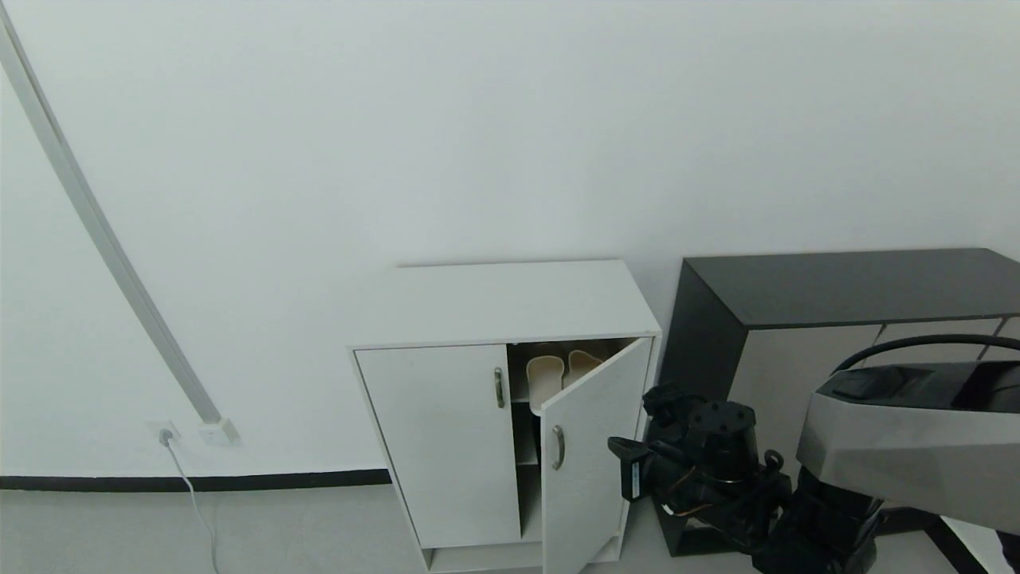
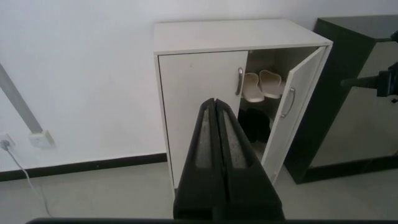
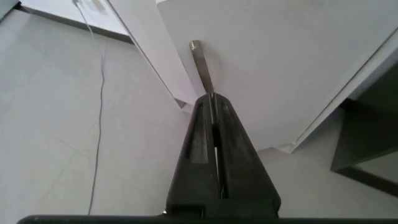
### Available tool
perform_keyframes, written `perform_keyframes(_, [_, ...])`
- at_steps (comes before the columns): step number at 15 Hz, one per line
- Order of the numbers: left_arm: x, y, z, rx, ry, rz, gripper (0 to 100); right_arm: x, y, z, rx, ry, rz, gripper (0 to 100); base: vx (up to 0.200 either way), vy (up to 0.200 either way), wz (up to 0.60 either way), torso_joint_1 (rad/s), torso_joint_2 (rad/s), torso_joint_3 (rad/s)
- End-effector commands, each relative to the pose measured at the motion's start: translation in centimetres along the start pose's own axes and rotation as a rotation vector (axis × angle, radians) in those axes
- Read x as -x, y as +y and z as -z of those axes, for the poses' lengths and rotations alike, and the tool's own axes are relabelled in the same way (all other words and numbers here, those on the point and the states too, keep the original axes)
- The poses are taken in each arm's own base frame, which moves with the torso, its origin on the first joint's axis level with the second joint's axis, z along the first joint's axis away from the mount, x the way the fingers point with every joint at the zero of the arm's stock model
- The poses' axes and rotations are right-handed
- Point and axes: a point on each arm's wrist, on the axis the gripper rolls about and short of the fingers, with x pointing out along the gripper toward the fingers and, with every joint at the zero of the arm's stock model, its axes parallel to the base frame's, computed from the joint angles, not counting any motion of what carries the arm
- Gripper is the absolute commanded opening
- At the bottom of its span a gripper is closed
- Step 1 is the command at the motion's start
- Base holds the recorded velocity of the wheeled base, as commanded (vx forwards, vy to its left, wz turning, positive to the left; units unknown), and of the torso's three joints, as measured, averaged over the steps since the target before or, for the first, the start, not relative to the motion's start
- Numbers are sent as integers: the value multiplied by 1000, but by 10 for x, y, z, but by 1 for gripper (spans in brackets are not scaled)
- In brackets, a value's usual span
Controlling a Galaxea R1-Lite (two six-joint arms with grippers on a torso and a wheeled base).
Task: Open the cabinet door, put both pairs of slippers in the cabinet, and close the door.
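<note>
The white cabinet [image 1: 502, 303] stands against the wall, its left door [image 1: 438, 442] closed and its right door [image 1: 586, 470] swung partly open. A beige pair of slippers [image 1: 559, 371] lies on the upper shelf, and a dark pair [image 2: 252, 121] sits on the shelf below. My right gripper [image 3: 213, 98] is shut and empty, its tips close to the right door's metal handle [image 3: 200, 62] on the door's outer face. From the head view, the right gripper [image 1: 621, 456] is just right of that door. My left gripper [image 2: 214, 102] is shut and empty, held well back in front of the cabinet.
A black table [image 1: 845, 287] stands directly right of the cabinet, close behind the open door. A wall socket [image 1: 165, 434] with a white cable [image 1: 195, 494] is low on the wall to the left. Bare grey floor [image 3: 56, 143] lies in front.
</note>
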Motion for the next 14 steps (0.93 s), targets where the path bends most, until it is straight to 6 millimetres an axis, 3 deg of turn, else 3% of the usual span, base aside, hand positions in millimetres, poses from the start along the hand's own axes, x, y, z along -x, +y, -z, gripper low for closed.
perform_keyframes(1, [0, 0, 0, 0, 1, 0, 0, 7, -2, 6, 0, 21, 7, 0, 200, 0, 0, -7, -17, -2])
perform_keyframes(5, [0, 0, 0, 2, 1, -1, 0, 5, -4, 12, 1, 40, 13, 0, 200, 0, 0, 14, 4, 1])
perform_keyframes(10, [0, 0, 0, 2, 1, -1, 0, 1, -4, 13, 1, 39, 12, 0, 0, 0, 0, 0, 0, 0])
perform_keyframes(14, [0, 0, 0, 3, 1, -3, 0, -23, -5, 14, 1, 8, 7, 0, 0, 0, 0, 0, 0, 0])
